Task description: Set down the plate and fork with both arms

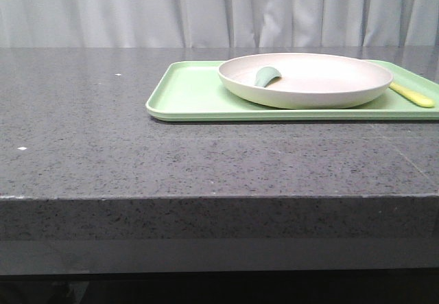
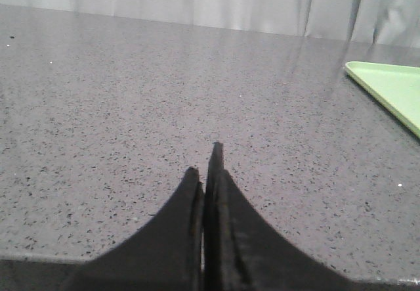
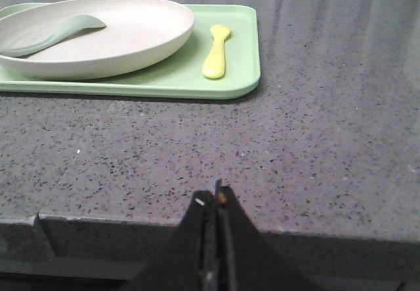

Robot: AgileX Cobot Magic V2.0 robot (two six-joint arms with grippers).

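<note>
The cream-white plate [image 1: 305, 79] rests on a light-green tray [image 1: 185, 95] at the back right of the table; it shows in the right wrist view too, plate [image 3: 98, 35]. A grey-green curved piece [image 1: 266, 76] lies inside the plate. The pale-yellow fork [image 1: 411, 95] lies on the tray just right of the plate, fork [image 3: 216, 51]. My left gripper [image 2: 205, 166] is shut and empty over bare table, well left of the tray's corner [image 2: 390, 87]. My right gripper [image 3: 215, 196] is shut and empty near the table's front edge, short of the tray. Neither gripper shows in the front view.
The dark speckled stone table [image 1: 137, 153] stretches out to the left of the tray and in front of it. Its front edge [image 1: 206, 197] drops off towards me. A pale curtain [image 1: 206, 9] hangs behind the table.
</note>
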